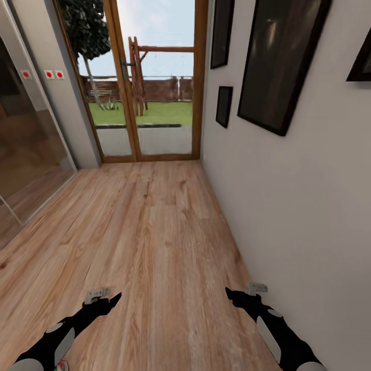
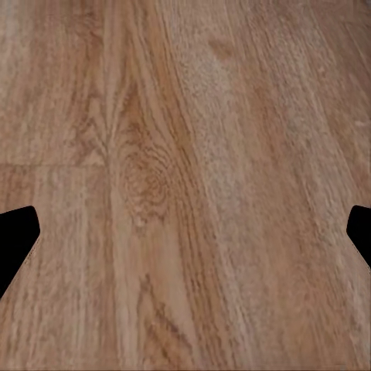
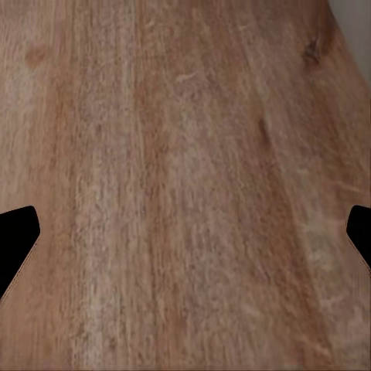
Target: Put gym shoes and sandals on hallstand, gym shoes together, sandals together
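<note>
- Underfoot, the wood-plank floor (image 1: 154, 232) runs bare from the robot to a glazed door (image 1: 149, 87) at the corridor's far end; no shoes or sandals lie on the stretch in sight, and no shoe rack stands along it.
- Along the robot's right, a pale wall (image 1: 309, 206) carries dark framed pictures (image 1: 281, 62), several cut off by the picture's edge.
- On the left, a glass panel (image 1: 26, 154) is only partly in frame.
- Both arms reach forward and low over the floor, well apart.
- Left hand (image 1: 105, 301): its fingers (image 2: 15, 239) stand wide apart with only floor between them.
- Right hand (image 1: 238, 297): fingers (image 3: 15, 243) likewise spread wide, gripping nothing.
- A small red-and-green scrap (image 1: 62, 366) at the bottom edge is too cropped to identify.
</note>
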Robot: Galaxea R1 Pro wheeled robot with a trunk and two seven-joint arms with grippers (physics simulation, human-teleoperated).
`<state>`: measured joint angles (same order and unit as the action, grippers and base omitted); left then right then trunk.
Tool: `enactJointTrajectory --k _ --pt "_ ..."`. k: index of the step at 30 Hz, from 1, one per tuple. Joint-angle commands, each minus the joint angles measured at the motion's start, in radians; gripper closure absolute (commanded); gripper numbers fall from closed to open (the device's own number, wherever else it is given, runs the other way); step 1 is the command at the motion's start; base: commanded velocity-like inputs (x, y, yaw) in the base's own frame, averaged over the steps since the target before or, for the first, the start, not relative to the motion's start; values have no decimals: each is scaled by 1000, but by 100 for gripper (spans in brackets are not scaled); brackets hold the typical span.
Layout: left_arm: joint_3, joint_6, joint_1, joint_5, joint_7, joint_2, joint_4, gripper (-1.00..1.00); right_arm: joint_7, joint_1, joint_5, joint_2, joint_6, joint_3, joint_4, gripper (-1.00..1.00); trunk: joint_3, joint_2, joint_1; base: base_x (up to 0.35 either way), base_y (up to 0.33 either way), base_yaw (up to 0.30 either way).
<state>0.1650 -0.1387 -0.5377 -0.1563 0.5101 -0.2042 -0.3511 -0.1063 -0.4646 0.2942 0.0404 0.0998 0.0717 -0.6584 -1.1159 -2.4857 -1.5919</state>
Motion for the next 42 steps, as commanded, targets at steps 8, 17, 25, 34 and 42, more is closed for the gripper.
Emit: enactJointTrajectory --k 8,17,25,34,42 --pt "4 0 -1 -4 7 0 1 -100 0 0 8 1 5 3 -1 -100 -5 0 0 345 0 97" --pt "4 0 -1 -5 7 0 1 -100 0 0 8 1 5 3 -1 -100 -6 0 0 346 -53 23" --pt "4 1 -1 -5 6 0 1 -100 0 0 8 1 5 3 -1 -100 -10 0 0 346 -41 94" --pt "4 0 -1 -5 7 0 1 -100 0 0 8 1 5 3 -1 -100 -17 0 0 346 -1 136" --pt "4 1 -1 -5 7 0 1 -100 0 0 8 1 5 3 -1 -100 -19 0 0 346 0 32"
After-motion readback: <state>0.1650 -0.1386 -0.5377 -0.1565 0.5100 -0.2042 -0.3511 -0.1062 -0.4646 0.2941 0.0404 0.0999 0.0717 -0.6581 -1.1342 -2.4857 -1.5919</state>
